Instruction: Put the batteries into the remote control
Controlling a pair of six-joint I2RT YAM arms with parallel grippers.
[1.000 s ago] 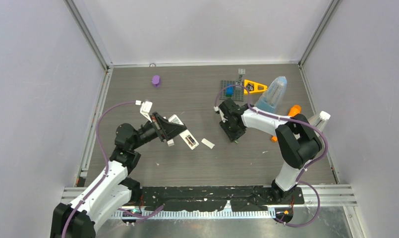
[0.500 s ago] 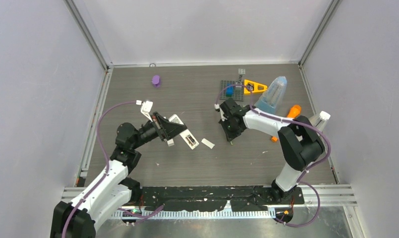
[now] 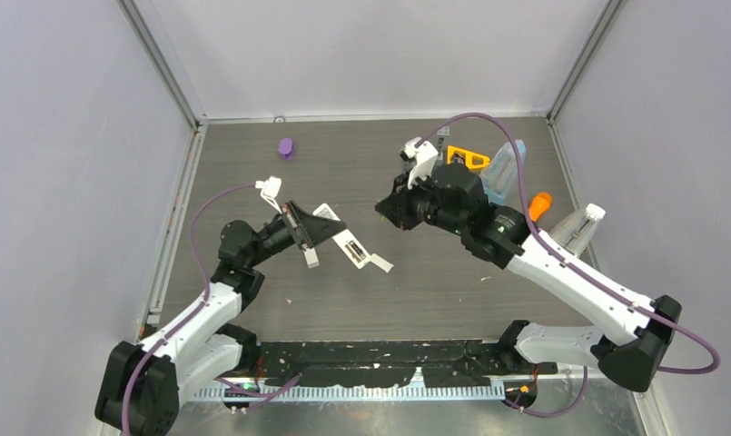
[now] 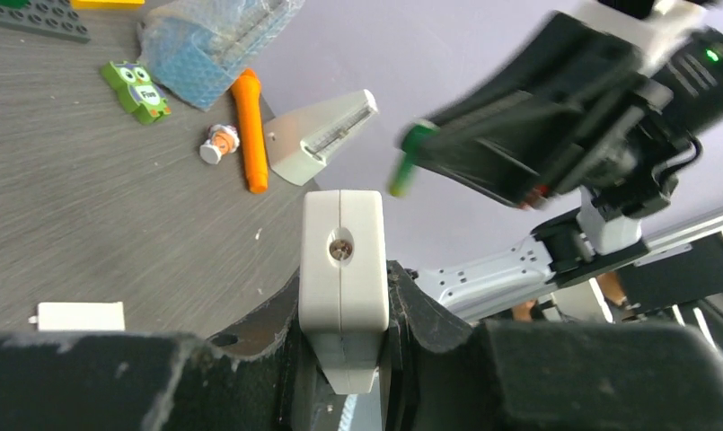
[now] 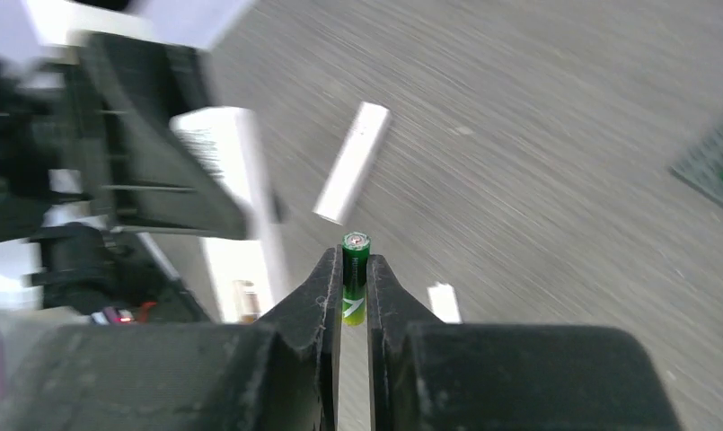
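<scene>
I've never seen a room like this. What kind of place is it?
Probably a robot lab's test booth. A left arm and a right arm are bolted to a table, plain walls on a metal frame box it in, and odd toys like a purple toy lie about.

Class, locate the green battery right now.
Right wrist view: green battery pinched in the right gripper, above the table, beside the white remote.

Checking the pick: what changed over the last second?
The right gripper closed on a green battery, lifted off the table and swung left toward the remote. The left gripper kept holding the remote, barely shifted; the white cover stayed put.
</scene>
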